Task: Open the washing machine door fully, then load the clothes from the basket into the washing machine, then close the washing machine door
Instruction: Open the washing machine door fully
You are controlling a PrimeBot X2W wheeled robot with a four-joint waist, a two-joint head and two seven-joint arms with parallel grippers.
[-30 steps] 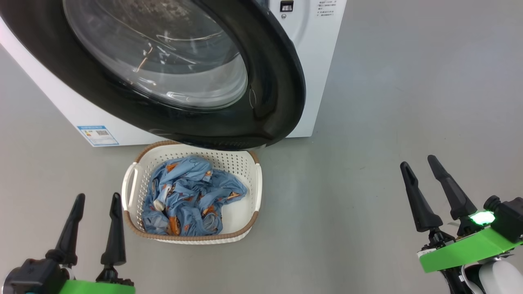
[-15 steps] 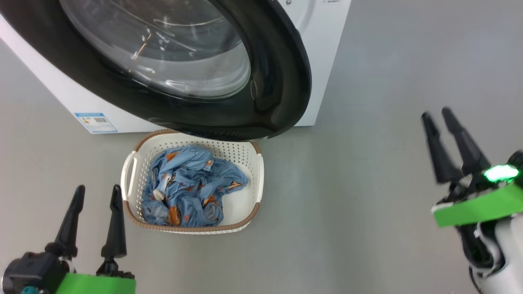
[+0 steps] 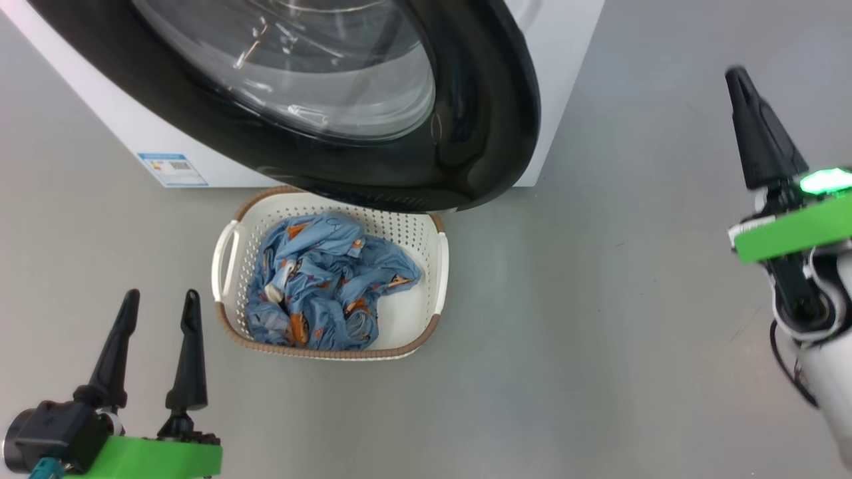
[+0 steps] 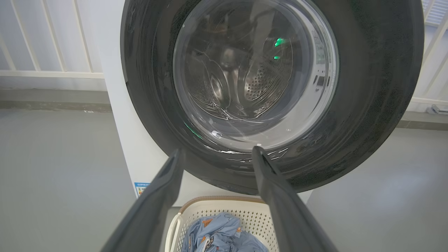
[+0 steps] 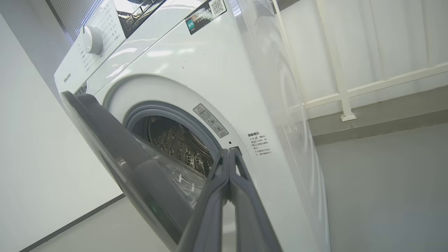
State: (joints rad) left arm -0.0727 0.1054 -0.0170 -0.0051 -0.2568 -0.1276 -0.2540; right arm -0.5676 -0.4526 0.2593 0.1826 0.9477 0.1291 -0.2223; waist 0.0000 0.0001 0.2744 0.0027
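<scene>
The washing machine (image 3: 566, 80) stands at the top of the head view. The washing machine door (image 3: 479, 133), black-rimmed with a glass bowl, hangs partly open over the basket (image 3: 440, 266). The clothes (image 3: 326, 286), blue printed fabric, lie bundled in the basket. My left gripper (image 3: 162, 299) is open at the lower left, short of the basket. In the left wrist view it (image 4: 217, 152) points at the door (image 4: 367, 105), above the basket (image 4: 224, 206) and clothes (image 4: 220, 234). My right gripper (image 3: 737, 76) is shut on nothing, raised right of the door. In its wrist view it (image 5: 229, 152) points at the drum (image 5: 175, 143) beside the door (image 5: 115, 140).
Open grey floor (image 3: 599, 332) lies right of the basket and the machine. A blue energy label (image 3: 172, 169) sits low on the machine's front. A white railing (image 5: 350, 91) and a wall run behind the machine. The control dial (image 5: 91, 39) is at the machine's top.
My right gripper has shut its fingers and risen up the head view, to the right of the door. The head view has shifted a little. The left gripper has stayed open in place.
</scene>
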